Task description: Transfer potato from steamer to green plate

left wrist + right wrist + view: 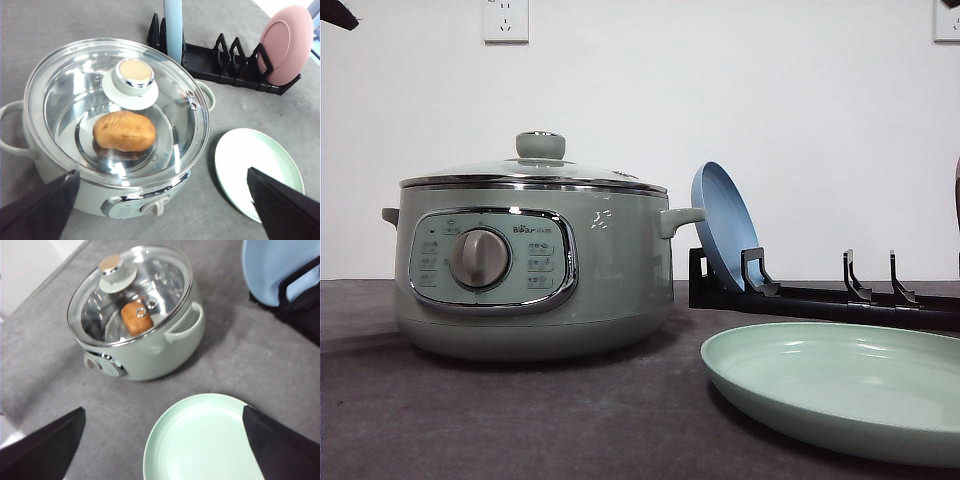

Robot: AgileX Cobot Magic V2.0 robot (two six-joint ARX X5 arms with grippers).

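A: Front view; steamer [533, 260] lidded, glass lid [535, 174] seated; green plate [845, 385] bare beside it; panel reads "Bear", other legends too small.

B: Left wrist view; left gripper [160, 210] spread wide, empty; potato [124, 131] inside under the lid; judged step: none started, lid knob [134, 74] first.

A: Right wrist view; right gripper [165, 450] likewise apart, above the plate; blue plate [280, 270] racked.
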